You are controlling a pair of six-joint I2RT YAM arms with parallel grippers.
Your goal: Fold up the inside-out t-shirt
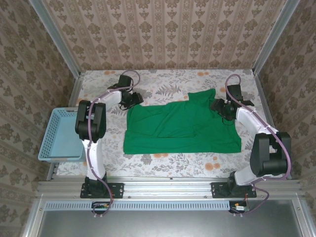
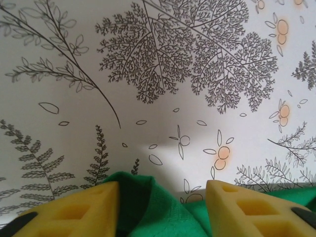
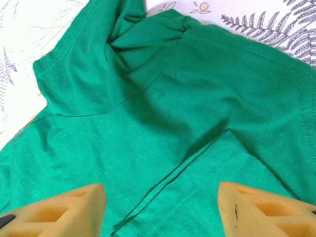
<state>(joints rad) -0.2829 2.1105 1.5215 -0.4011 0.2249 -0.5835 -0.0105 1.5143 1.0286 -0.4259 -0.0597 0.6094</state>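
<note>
overhead, two close wrist views share t-shirt [image 1: 180,126].

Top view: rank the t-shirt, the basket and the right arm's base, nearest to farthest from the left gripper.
1. T-shirt: its upper left corner lies right by the left gripper.
2. Basket: out at the left side.
3. Right arm's base: near edge, far right.

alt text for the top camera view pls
A bright green t-shirt lies spread on a fern-patterned table between two robot arms. The left gripper is at its far left corner, the right gripper at its far right edge; a light-blue basket sits at the table's left edge.
</note>
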